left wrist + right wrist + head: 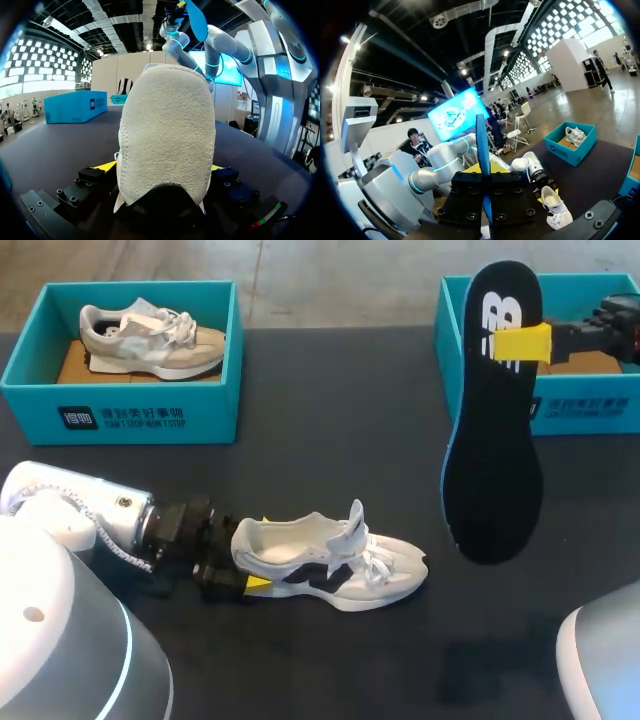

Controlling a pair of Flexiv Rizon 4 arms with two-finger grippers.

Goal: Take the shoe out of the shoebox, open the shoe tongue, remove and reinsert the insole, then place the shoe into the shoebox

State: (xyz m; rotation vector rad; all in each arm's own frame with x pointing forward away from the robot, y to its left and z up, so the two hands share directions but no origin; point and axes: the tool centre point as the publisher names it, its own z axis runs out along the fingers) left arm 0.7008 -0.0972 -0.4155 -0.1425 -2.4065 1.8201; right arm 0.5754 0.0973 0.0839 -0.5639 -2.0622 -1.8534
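A white shoe with dark side marks (335, 565) lies on its sole in the middle of the black table, toe pointing right. My left gripper (250, 575) is at its heel, open. In the left wrist view the heel (167, 140) fills the gap between its two yellow tips (107, 165). High at the back right, my right gripper (522, 343) is shut on a black insole (495, 460) that hangs toe down, its blue rim showing. From the right wrist the insole (481, 145) shows edge-on between the fingers, with the shoe (554, 209) far below.
A teal shoebox (120, 410) at the back left holds a beige shoe (150, 340). A second teal shoebox (590, 410) stands at the back right, partly behind the insole. Bare black table lies between the boxes and in front of the white shoe.
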